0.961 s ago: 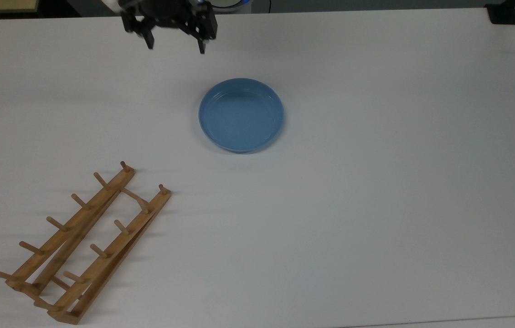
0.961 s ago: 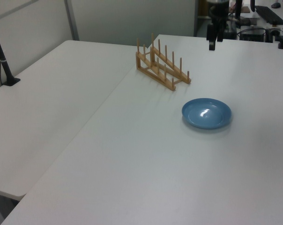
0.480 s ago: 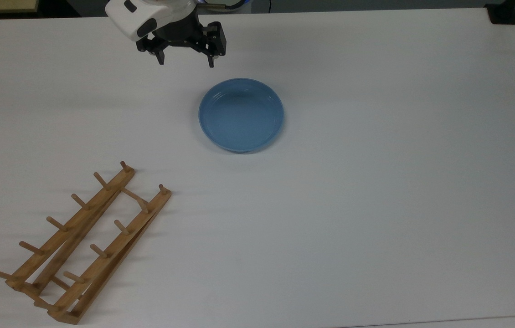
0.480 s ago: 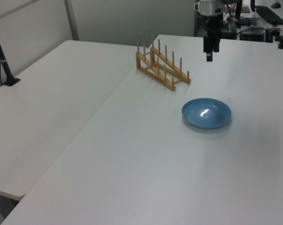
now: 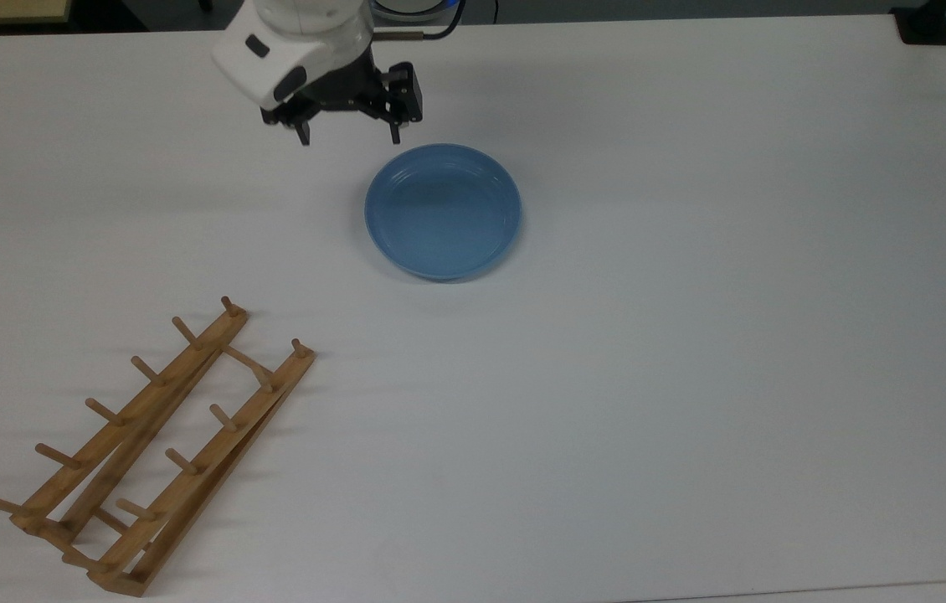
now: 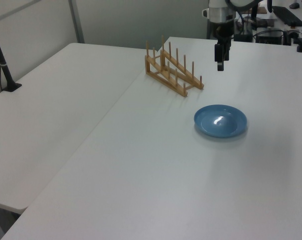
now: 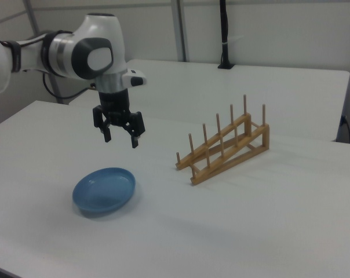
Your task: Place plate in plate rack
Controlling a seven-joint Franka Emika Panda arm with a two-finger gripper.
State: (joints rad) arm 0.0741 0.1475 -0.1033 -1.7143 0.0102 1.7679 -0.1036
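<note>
The plate (image 5: 443, 209) is seen lying flat and right side up on the white desk (image 5: 691, 352), a little above the middle of the top view. Its underside is hidden in all three views, so nothing of the base can be made out. Nothing is held by the hand (image 5: 350, 134), whose two dark fingers are spread well apart; it is raised above the desk, clear of the plate, just off the plate's upper-left rim in the top view. In the right view the hand (image 7: 120, 139) is seen hanging above the far side of the plate (image 7: 104, 190), with open air between them. In the left view the hand (image 6: 219, 65) is seen edge-on, so the gap between the fingers cannot be read there, and the arm is cut off by the upper edge. The arm is also cut off at the top edge of the top view and at the left edge of the right view.

The plate rack (image 5: 146, 444) is found in the top view's lower left corner, well apart from the plate, standing on the desk with its pegs upright and every slot free. In the left view the plate rack (image 6: 172, 70) lies beyond the plate (image 6: 220, 121).
</note>
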